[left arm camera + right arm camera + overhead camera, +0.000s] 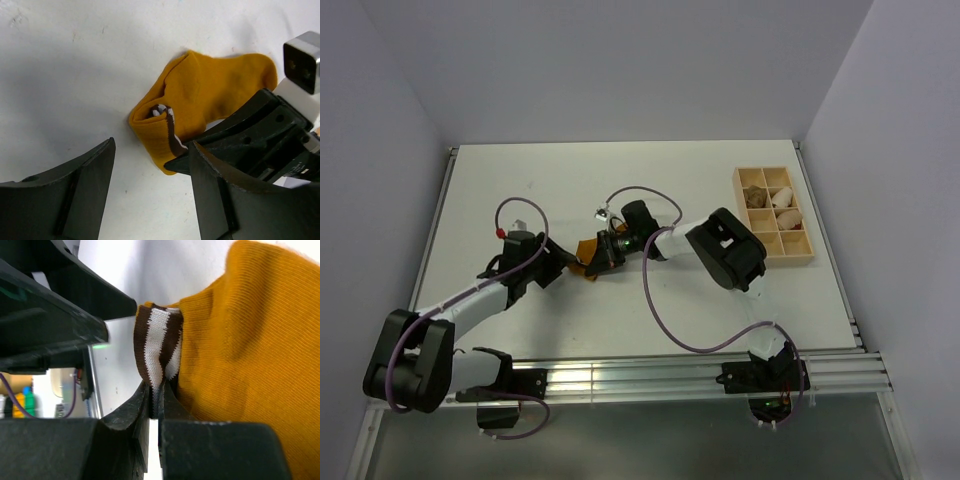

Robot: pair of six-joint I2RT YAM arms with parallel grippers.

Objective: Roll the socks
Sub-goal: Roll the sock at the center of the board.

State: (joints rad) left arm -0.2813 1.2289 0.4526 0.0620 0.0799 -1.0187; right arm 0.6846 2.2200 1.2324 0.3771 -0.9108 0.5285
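Right gripper pinched tight on striped cuff of mustard-orange sock, the rest lying just beyond its tips. Left gripper wide and empty, sock just ahead of it. Judged soft, light, floppy; best held at doubled cuff.

The left arm and right arm converge on a mustard sock on the white counter, wooden tray far right.
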